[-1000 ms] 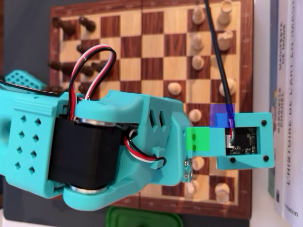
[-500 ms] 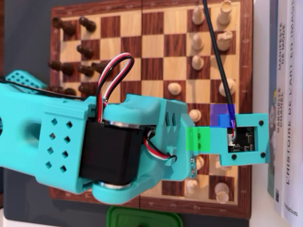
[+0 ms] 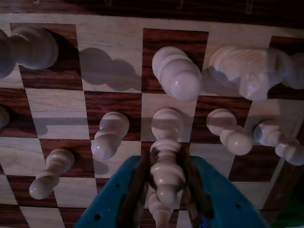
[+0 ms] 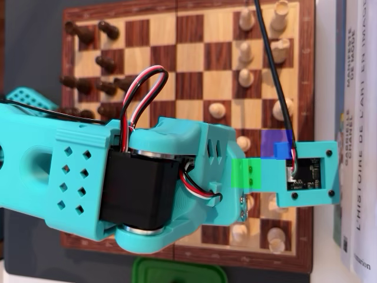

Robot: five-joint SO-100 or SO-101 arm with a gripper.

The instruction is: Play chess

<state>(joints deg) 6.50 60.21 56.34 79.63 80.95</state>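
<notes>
In the wrist view my teal gripper [image 3: 166, 184] is shut on a tall white chess piece [image 3: 166, 161]. Its brown pads [image 3: 140, 185] press the piece from both sides. The piece's base is over a light square of the wooden chessboard [image 3: 57, 111]; I cannot tell whether it is lifted. White pawns [image 3: 109, 137] stand close on the left and on the right [image 3: 230, 133]. In the overhead view the teal arm [image 4: 171, 177] covers the lower board [image 4: 188, 59] and hides the gripper's jaws and the held piece.
Larger white pieces [image 3: 175, 73] stand one row beyond the held piece. In the overhead view dark pieces [image 4: 88, 79] fill the board's left side and white pieces [image 4: 247, 59] the right. Books [image 4: 353, 118] lie to the right, and a green object [image 4: 179, 271] sits below the board.
</notes>
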